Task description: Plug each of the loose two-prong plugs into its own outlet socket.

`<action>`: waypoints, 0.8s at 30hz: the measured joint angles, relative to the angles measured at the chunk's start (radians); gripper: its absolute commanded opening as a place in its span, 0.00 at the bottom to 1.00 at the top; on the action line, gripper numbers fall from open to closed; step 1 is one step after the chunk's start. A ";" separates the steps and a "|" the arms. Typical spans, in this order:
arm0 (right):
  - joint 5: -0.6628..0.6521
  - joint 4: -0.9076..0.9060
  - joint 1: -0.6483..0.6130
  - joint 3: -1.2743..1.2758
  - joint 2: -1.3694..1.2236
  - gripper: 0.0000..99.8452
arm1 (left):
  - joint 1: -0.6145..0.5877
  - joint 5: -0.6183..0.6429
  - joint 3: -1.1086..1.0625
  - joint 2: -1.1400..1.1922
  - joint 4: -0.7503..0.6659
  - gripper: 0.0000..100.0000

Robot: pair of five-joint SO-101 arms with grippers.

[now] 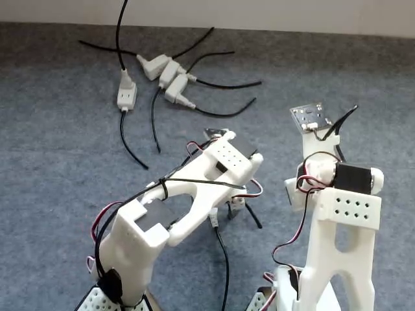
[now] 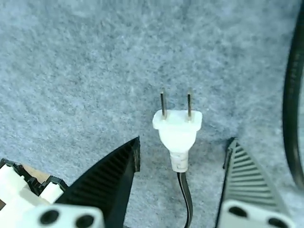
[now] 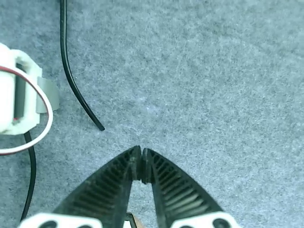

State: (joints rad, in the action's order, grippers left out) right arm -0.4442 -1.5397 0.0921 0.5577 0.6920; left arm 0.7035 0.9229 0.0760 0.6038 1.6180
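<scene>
two-prong plug (image 2: pixel 177 128), just one, lying inside wide-open left hand (image 2: pixel 184 141), right hand (image 3: pixel 142 153) closed, empty

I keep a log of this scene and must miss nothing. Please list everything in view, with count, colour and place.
loose plug: one, white with black cord, on the table inside the left gripper, touching neither finger.
plug and socket pieces: at least four, white, grouped at the table's far side.
cables: several, black, running from those pieces.
cable end: one, black, free, near the right gripper.
table: one, grey, under everything.
left gripper: one, black fingers, open around the loose plug.
right gripper: one, black fingers, shut, empty.
arms: two, white, side by side at the near edge.
</scene>
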 measured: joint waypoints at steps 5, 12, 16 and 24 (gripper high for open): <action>0.000 0.000 0.000 0.000 0.000 0.01 | -0.005 0.000 0.031 0.075 0.000 0.30; 0.000 -0.026 -0.002 0.000 0.000 0.01 | -0.011 -0.069 0.097 0.109 0.017 0.10; 0.000 -0.032 -0.002 0.000 0.000 0.01 | -0.005 -0.127 0.120 0.110 0.011 0.10; 0.000 -0.052 -0.002 0.000 0.000 0.01 | -0.012 -0.149 0.138 0.126 0.011 0.01</action>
State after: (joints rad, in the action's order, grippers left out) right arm -0.4442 -1.5919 0.0905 0.5577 0.6920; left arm 0.6912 0.7741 0.2140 0.7296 1.6287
